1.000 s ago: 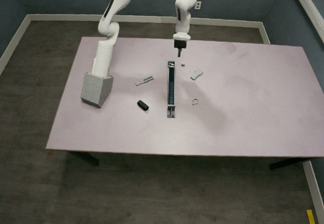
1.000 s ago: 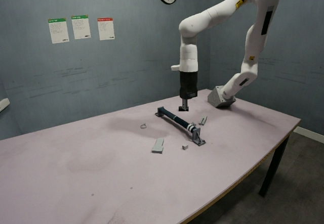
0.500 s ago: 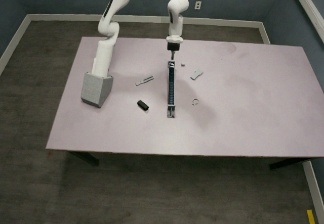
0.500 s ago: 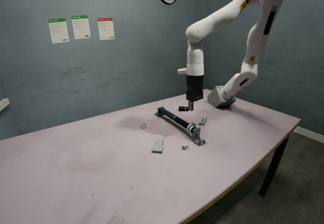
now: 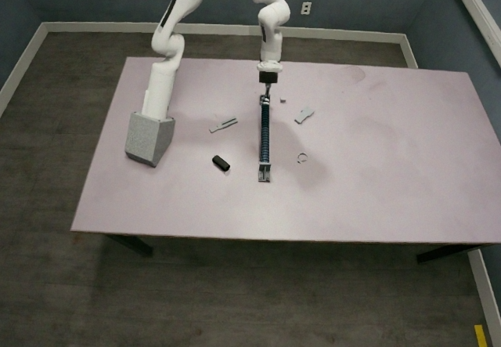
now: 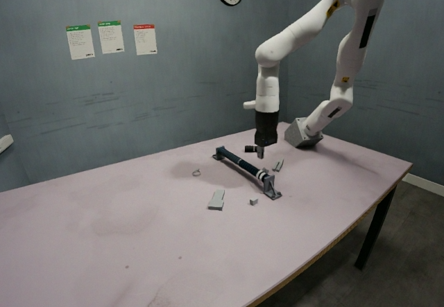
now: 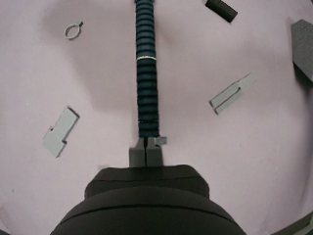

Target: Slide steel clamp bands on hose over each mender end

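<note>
1. The gripper hangs just above the ribbed hose, over the end nearest the arm's side of the table. Its jaws are clenched fully together with nothing between them.

2. The hose lies straight between two grey end stands, held off the table top.

3. Both clamp bands appear as pale rings crowded together close to one stand. In the wrist view, a thin light ring also shows partway along the hose (whether that is a band or only a mark I cannot tell).

4. By my judgement the task is barely begun: no band looks set in a final place, and the hidden stiff piece inside cannot be located from outside.

5. Left to do: push each band along to its own spot, square to the hose, and leave the hose round.

6. No boxes, trays or bins are present, so nothing is held in anything. Loose bits lie on the table: a black cylinder, a small wire ring, two flat grey pieces and a tiny block.
</note>
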### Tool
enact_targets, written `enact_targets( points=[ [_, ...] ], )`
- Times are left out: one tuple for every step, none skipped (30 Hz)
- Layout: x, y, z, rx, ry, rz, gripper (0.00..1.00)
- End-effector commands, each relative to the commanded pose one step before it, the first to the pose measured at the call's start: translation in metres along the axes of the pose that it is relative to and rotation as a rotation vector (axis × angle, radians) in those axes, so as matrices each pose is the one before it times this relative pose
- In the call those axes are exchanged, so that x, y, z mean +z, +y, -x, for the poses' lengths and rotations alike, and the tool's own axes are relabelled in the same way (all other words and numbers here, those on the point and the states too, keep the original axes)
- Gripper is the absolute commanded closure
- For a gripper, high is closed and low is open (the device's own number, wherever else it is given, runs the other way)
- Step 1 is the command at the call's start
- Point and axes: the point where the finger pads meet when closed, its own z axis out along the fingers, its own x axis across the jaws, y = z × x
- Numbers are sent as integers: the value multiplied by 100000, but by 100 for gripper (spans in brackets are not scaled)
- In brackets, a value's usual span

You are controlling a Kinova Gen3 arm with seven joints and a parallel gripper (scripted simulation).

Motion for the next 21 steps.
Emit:
enact_targets(
  points=[
    [1971,384,-264,-51,871,1291,100],
    [256,-1,-2,-22,3,-4,100],
    [173,-59,-61,-221,198,-178,100],
    [98,-65,-72,-71,220,-197,100],
    [-3,-69,-14,260,-38,-102,100],
    [-81,-95,27,302,-225,-71,100],
    [-23,-26,7,57,-58,-21,100],
    [-10,-2,31,-31,-46,-13,100],
    [-12,-2,36,-37,-54,-16,100],
    [-3,0,8,-8,-12,-3,100],
    [0,0,0,0,0,0,100],
    [0,0,0,0,0,0,100],
    [0,0,0,0,0,0,100],
    [0,0,0,0,0,0,100],
    [0,0,0,0,0,0,100],
    [0,0,0,0,0,0,100],
    [0,0,0,0,0,0,100],
    [0,0,0,0,0,0,0],
    [0,0,0,0,0,0,0],
    [0,0,0,0,0,0,0],
    [0,0,0,0,0,0,0]
  ],
)
